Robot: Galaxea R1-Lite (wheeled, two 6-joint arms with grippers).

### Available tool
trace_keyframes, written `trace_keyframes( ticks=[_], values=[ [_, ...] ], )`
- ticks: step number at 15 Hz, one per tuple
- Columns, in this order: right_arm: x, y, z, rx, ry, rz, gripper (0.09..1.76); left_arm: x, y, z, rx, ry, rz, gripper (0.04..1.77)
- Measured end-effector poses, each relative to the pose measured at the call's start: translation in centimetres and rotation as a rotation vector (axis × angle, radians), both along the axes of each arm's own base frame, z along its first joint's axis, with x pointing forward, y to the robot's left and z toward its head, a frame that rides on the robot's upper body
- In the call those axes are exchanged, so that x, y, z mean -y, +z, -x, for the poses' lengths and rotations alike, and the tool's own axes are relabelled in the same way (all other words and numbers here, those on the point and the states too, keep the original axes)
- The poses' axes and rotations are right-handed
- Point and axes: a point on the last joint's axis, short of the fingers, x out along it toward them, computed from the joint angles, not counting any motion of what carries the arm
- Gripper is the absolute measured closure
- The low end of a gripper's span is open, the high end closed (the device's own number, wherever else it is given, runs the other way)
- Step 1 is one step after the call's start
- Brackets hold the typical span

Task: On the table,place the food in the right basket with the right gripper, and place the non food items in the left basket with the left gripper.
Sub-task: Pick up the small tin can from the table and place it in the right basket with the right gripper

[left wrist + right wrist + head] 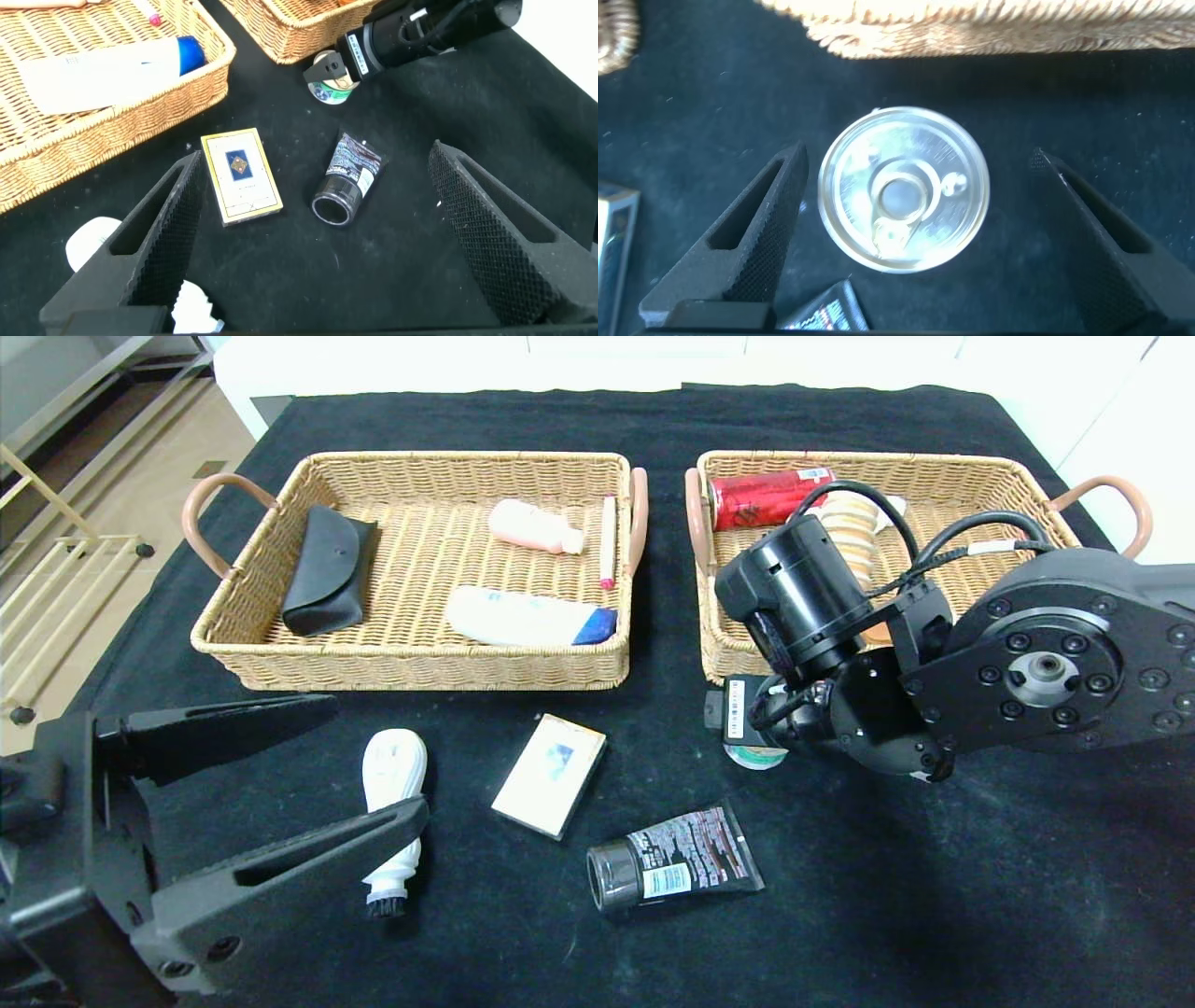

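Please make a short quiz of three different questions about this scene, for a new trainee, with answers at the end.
1. True or false: the right gripper is shut on the small can.
2. Which item lies in the right basket? A) red can B) black case C) playing cards box
3. Name the black item lying on the cloth nearest the camera in the head view.

Key:
1. False; its jaws stand open on either side of the can.
2. A
3. The black tube.
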Motion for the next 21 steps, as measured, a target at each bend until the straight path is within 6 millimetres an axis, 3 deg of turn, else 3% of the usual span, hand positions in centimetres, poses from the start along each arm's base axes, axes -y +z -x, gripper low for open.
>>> trace_keyframes(
  ticks=[17,19,21],
  values=[
    [-0.6,-1.2,-0.8,-0.02,-0.004,0.018,0.14,0.0,0.0,0.0,0.0,0.0,-0.001,0.09],
    [-0.6,-1.2,-0.8,-0.02,-0.004,0.018,0.52,0.0,0.0,0.0,-0.001,0.0,-0.001,0.09],
    [-0.6,-1.2,-0.8,-0.021,-0.003,0.018,0.66,0.0,0.0,0.0,0.0,0.0,-0.001,0.09]
  ],
)
